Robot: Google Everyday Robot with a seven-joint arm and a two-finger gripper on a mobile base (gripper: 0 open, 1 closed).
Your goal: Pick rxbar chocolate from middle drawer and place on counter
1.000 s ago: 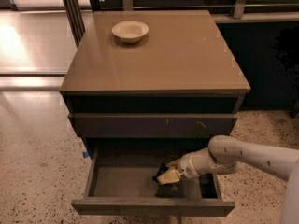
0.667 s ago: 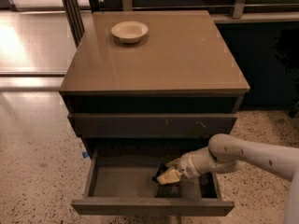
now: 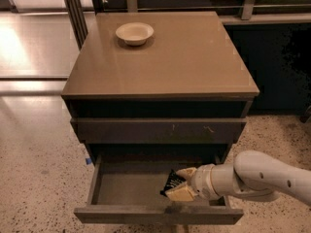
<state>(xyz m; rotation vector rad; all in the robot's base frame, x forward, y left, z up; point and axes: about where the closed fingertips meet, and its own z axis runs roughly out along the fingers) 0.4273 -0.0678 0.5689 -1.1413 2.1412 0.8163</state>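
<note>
A drawer (image 3: 124, 188) is pulled open at the bottom of the dark cabinet and shows its grey floor. My gripper (image 3: 177, 183) reaches into its right half from the right on a white arm. Its tan fingers (image 3: 179, 193) are shut on the rxbar chocolate (image 3: 170, 180), a small black wrapped bar held tilted just above the drawer floor. The glossy tan counter (image 3: 165, 62) tops the cabinet, well above the gripper.
A pale bowl (image 3: 134, 33) stands on the counter's far left. A closed drawer front with pale scratches (image 3: 158, 129) sits right above the open drawer. The open drawer's front wall (image 3: 155, 215) is just below the gripper. Speckled floor (image 3: 39, 178) surrounds the cabinet.
</note>
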